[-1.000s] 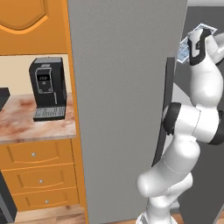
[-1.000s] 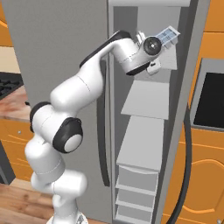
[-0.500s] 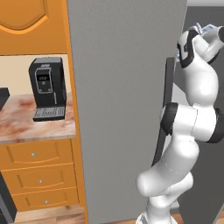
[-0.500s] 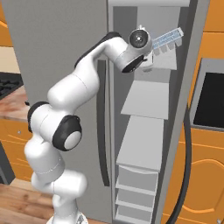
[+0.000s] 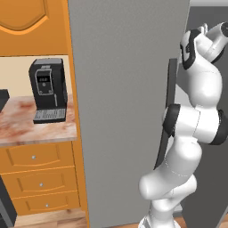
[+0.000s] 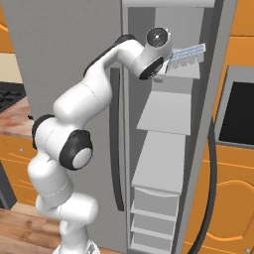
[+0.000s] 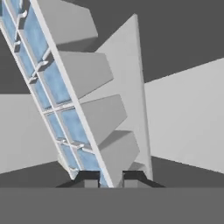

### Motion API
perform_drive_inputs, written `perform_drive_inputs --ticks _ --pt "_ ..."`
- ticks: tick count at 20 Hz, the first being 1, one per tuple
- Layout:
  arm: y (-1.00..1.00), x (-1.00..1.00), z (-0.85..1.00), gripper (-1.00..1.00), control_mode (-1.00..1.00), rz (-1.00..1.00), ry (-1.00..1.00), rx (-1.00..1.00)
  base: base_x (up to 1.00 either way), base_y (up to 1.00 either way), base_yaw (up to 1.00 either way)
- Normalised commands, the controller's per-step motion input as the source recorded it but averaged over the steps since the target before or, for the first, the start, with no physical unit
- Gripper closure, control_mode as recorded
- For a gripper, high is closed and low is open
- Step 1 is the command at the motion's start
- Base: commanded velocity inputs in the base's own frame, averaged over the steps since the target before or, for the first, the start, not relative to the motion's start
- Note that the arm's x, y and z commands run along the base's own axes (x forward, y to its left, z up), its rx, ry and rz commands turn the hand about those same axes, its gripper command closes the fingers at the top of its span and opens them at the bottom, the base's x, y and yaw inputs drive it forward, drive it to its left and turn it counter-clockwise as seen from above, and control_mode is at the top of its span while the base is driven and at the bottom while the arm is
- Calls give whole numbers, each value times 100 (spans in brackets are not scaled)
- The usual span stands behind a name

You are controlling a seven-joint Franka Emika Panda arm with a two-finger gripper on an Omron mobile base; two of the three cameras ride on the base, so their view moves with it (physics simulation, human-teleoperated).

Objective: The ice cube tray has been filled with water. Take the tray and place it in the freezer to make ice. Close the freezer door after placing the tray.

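No readable text, label, brand or number appears on anything in these views.

Over the last second: wrist rolled over, camera disc now facing out. Ice cube tray [image 6: 187,52] carried deeper into the freezer [image 6: 171,149], now nearly level above the top shelf [image 6: 184,73] instead of tilted. Gripper [image 7: 110,178] still pinched on the tray's edge.

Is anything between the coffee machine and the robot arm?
Yes: in the left base view the closed grey fridge door stands between the coffee machine and the arm.
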Motion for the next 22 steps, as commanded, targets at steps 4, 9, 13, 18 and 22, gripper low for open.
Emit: perform_drive_inputs --ticks 4,9,13,18,22 --pt "32 50 -24 100 -100 -5 9 40 0 0 0" --pt "15 81 -32 100 -100 0 0 36 0 0 0" --pt "0 93 -29 100 -100 0 0 16 0 0 0" --pt "6 33 -2 -100 -100 3 0 0 0 0 0" --pt "37 -93 -9 -100 -100 1 -14 -16 0 0 0"
